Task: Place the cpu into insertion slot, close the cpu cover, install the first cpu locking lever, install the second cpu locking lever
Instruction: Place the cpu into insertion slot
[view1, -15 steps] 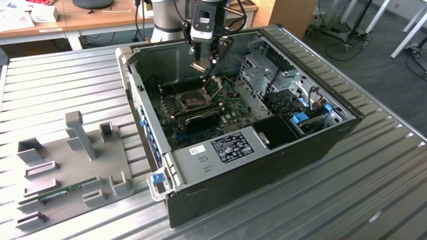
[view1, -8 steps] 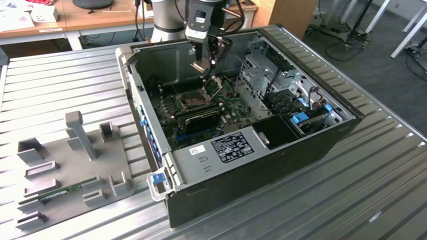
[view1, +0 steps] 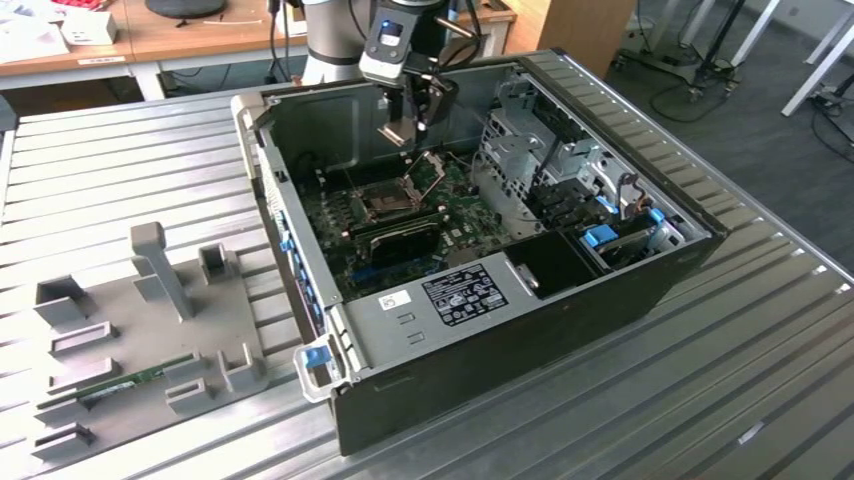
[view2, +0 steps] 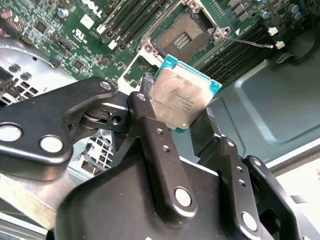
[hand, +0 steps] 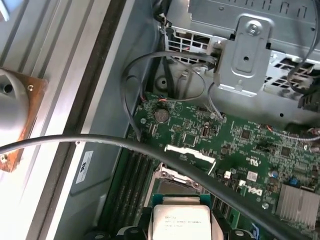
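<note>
Entry one: my gripper (view2: 175, 114), in the upper middle of the exterior view, hanging inside the open computer case (view1: 534, 330) that lies on its side on the slatted desk (view1: 761, 330). Its fingers (view2: 150, 131) are drawn in to chip width and clamped on two opposite edges of the cpu (view2: 183, 94). I judge the edge hold is meant to keep the silvery-tan face and the underside clear of contact. Entry two: the cpu itself, held off the green board (hand: 250, 145) and touching nothing but my fingers. In the second wrist view it sits just short of the socket and not yet over it. Entry three: the insertion slot (view2: 184, 36), with a dark centre and a silvery rim, bare and unoccupied near the middle of the case in the exterior view. Entry four: the cpu cover (view1: 430, 172), swung up on edge beside the slot at the exterior view's right, which leaves the opening free for the chip. Entry five: a thin locking lever (view2: 250, 44), standing loose at the slot's side, apparently released so that the cover could lift. Entry six: a grey fixture tray (view1: 147, 330) at the exterior view's lower left, well apart from the case.
</note>
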